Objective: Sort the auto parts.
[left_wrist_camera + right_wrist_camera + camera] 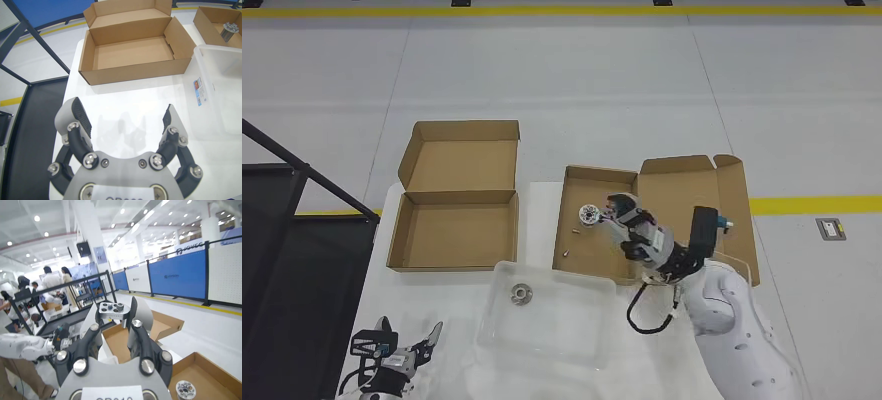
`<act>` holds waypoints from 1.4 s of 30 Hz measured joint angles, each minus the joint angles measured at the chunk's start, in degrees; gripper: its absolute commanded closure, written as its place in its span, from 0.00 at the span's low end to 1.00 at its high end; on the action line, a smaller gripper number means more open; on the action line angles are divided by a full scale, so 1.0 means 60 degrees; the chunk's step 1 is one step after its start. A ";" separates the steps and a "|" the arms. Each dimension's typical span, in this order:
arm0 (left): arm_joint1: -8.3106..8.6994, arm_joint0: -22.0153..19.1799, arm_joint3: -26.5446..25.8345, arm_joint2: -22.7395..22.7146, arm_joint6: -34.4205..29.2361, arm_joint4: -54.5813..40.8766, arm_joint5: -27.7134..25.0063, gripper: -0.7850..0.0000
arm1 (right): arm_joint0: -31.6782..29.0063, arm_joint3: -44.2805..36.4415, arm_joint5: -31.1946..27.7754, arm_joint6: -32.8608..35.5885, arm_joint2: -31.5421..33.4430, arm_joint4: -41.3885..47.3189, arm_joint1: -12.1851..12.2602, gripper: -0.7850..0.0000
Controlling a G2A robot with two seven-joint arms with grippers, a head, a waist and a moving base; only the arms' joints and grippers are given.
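Two open cardboard boxes sit side by side toward the far edge of the table [542, 215], the left box [454, 235] and the right box [587, 258], which has a round flanged part [589, 213] near the middle of its floor. A clear bin [562, 335] lies at the near edge, with a ring-shaped part [520, 293] by its far left corner. The right gripper [115, 318] hangs above the right box, clamped on a drilled metal block [110, 309]. The left gripper [122, 104] hovers over the table's near left corner, spread wide, nothing between its pads
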 measured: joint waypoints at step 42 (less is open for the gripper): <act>0.0000 0.0000 0.0000 0.0000 0.0000 0.0000 0.0000 0.00 | 0.1054 0.1427 -0.0472 0.7090 0.0025 0.6188 0.0070 1.00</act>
